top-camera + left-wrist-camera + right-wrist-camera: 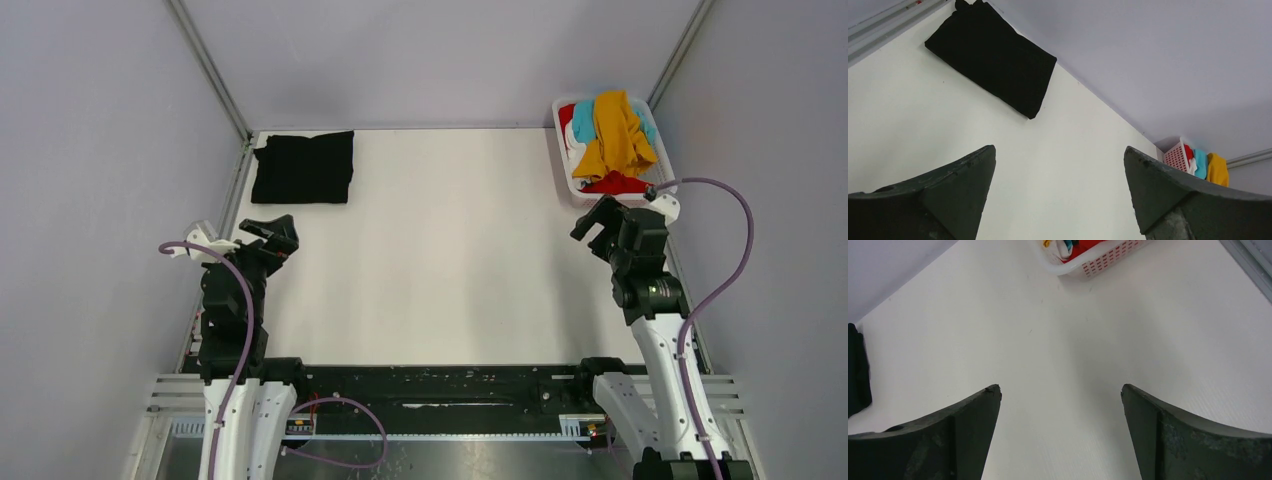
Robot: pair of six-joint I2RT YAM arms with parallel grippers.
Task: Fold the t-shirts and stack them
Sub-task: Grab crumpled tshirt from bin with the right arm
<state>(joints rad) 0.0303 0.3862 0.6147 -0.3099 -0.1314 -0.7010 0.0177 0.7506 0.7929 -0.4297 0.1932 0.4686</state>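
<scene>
Two empty hands, left hand (277, 236) and right hand (597, 219), stand spread wide over the surface (450, 270), black t-shirt (303, 167) folded (other t-shirts (616, 135) heaped in basket (572, 188)).

The left arm (226, 305) and right arm (652, 296) stand bent at the elbow. The left pincer (273, 236) and right pincer (599, 224) hover, jaws spread wide, gripping nothing.

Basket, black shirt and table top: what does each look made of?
Basket: looks like rigid white plastic, going by the even rows of moulded slots in its wall.
Black shirt: soft matte cloth, likely knit cotton; it lies flat, folded, with soft edges and no shine.
Table top: smooth white matte board, perhaps laminate or plastic sheet; I cannot tell which.
</scene>
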